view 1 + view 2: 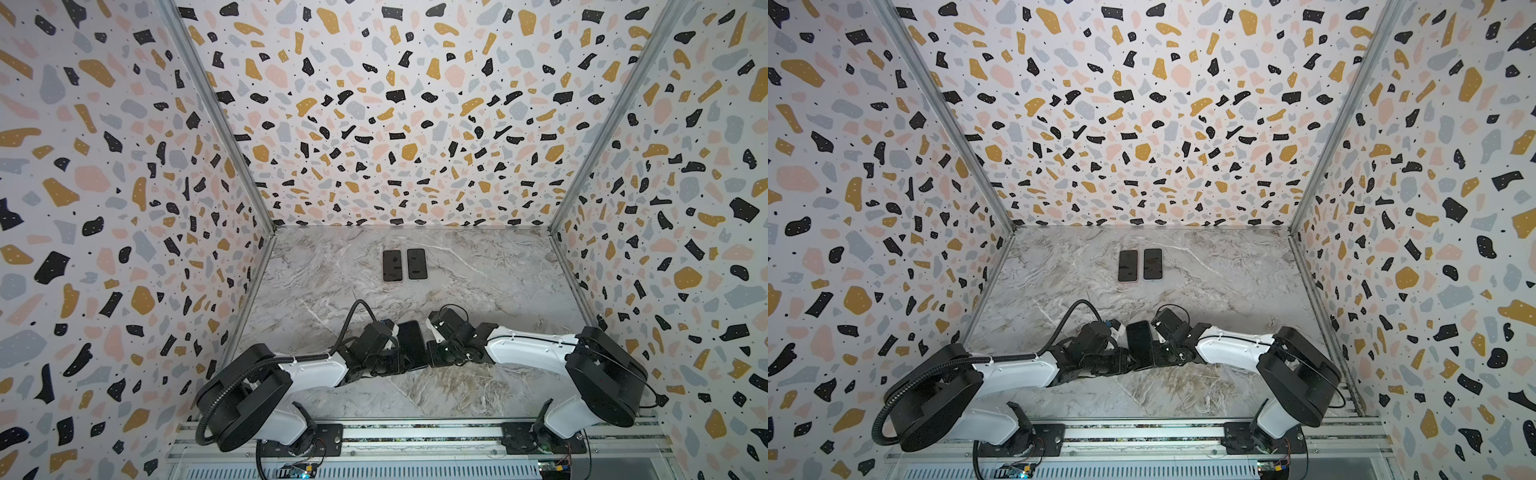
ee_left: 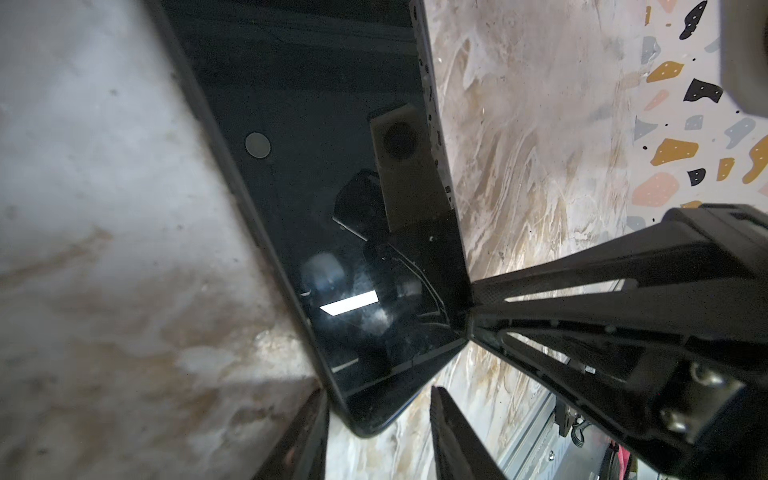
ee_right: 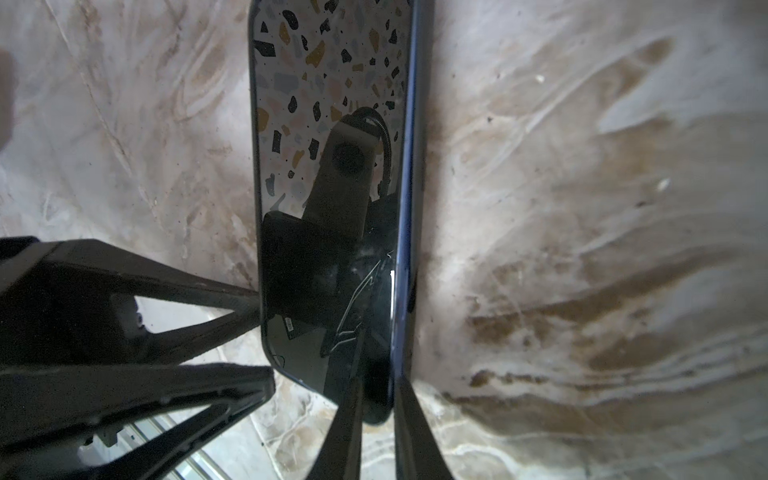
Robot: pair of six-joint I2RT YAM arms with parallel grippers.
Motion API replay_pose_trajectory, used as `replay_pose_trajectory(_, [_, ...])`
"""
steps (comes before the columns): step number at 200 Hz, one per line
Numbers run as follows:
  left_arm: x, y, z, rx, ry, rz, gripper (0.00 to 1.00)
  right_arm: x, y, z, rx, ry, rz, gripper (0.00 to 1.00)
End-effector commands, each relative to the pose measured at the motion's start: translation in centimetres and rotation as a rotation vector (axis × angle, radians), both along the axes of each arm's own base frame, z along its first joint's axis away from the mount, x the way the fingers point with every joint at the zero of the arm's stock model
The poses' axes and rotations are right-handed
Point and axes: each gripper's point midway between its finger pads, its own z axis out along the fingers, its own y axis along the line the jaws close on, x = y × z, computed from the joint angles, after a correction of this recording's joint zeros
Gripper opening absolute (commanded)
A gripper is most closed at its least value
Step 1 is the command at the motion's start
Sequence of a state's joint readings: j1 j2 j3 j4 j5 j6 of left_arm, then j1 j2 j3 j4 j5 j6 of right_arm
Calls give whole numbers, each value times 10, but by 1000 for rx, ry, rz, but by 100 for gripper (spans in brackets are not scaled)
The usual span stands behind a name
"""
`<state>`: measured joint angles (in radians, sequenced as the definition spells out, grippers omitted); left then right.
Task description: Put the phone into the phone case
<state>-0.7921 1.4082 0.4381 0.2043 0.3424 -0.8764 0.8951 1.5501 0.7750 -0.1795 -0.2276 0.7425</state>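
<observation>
In both top views the phone (image 1: 412,345) (image 1: 1140,345) sits low-centre btwn left gripper (image 1: 395,358) and right gripper (image 1: 433,353), prob. so 1 steadies while the other presses; 2 spare phones (image 1: 392,266) (image 1: 417,264) lie upper-centre on the marble table (image 1: 498,291). Left wrist: own fingers (image 2: 309,436) straddle its bottom corner, dark rim prob. the phone case (image 2: 363,426); clamped or not, can't tell. Right wrist: right gripper (image 3: 376,380) pinches the phone's thin end, bottom-centre.

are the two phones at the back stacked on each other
No, one phone lies beside the other, flat on the table.
</observation>
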Motion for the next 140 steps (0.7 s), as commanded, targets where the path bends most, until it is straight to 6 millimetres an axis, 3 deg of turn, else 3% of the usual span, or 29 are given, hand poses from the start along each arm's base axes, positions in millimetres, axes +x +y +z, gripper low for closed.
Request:
replay_pose_trajectory(1, [-6, 16, -16, 83, 35, 24, 43, -5, 3, -2, 4, 15, 17, 15])
replay_pose_trajectory(86, [-17, 18, -41, 75, 110, 33, 40, -22, 19, -14, 31, 74, 73, 9])
replay_pose_trajectory(140, [-13, 12, -34, 39, 86, 33, 40, -37, 27, -28, 58, 139, 107, 7])
